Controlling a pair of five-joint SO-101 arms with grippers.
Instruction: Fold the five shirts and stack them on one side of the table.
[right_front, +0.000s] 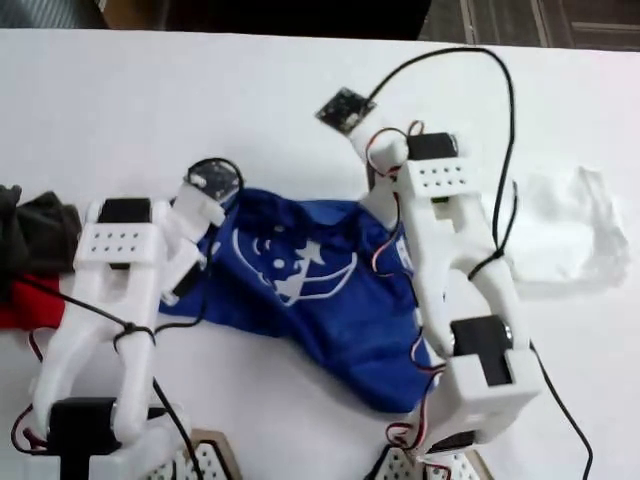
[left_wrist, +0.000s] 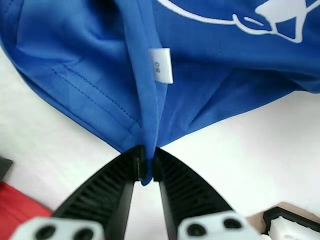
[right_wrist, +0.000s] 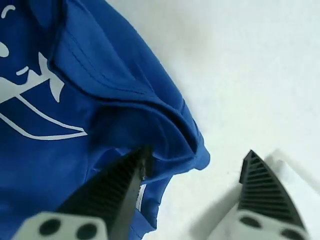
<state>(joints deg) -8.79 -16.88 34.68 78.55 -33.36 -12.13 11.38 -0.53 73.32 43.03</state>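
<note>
Left gripper (left_wrist: 146, 167) is pinched tight on a fold of the blue shirt (right_front: 320, 290), likely to pull it flat. Right gripper (right_wrist: 197, 156) gapes over the opposite corner, holding nothing. The shirt sprawls midway on the table (right_front: 250, 90). A white shirt (right_front: 565, 230) waits by the right edge, dark clothes (right_front: 45, 228) at the left, and bare tabletop stretches beyond.

Central shirt (right_front: 320, 290) on the table (right_front: 150, 90) — second shirt (right_front: 565, 230) rightward, shirt heap (right_front: 35, 250) leftward

My high camera looks down over the table (right_front: 300, 90), left arm (right_front: 100, 290) based at 7, right arm (right_front: 450, 240) at 5 o'clock, while both wrist cameras peer close at the shared shirt (right_front: 320, 290).
</note>
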